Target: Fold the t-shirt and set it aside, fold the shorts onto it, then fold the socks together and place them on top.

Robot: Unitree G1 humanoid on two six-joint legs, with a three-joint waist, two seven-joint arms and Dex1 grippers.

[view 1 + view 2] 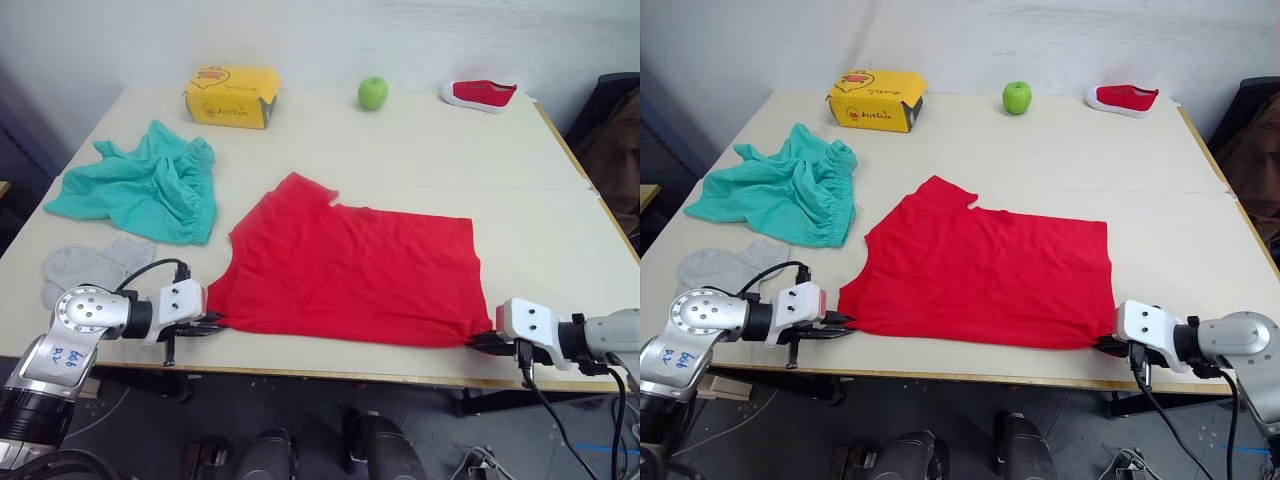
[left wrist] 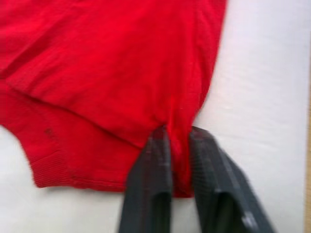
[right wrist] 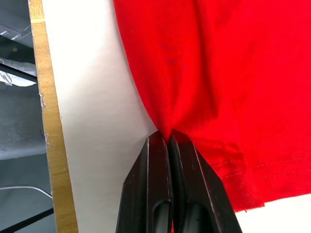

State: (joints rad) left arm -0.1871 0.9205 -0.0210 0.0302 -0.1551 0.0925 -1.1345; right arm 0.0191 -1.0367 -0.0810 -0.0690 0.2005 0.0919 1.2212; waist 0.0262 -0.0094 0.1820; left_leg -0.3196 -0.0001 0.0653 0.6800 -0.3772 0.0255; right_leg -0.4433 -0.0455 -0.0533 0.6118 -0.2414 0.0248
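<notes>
Left gripper (image 1: pixel 212 322): clamped on a pinch of red cloth at the near left corner of the t-shirt (image 1: pixel 350 270), low at the table's near edge.
Right gripper (image 1: pixel 484 341): jaws pressed together on the near right corner of the same garment, cloth puckered where it enters them.
T-shirt position: spread mostly flat mid-table, near folded edge stretched between the two grips, one sleeve pointing toward the far side.
Shorts (image 1: pixel 140 185): lying crumpled at the far left, untouched, well apart from the red cloth.
Socks (image 1: pixel 92 268): side by side at the near left, just beyond the left arm, not yet paired.
Table (image 1: pixel 420 160): pale top, also bearing a yellow box (image 1: pixel 231 96), a green apple (image 1: pixel 373 92) and a small red shoe (image 1: pixel 480 95) along the far edge.
Progress: judged very early; shirt folded in half lengthwise, nothing set aside so far.
Remaining: rest of the shirt fold and placing, shorts fold onto it, socks joined and laid on top.
</notes>
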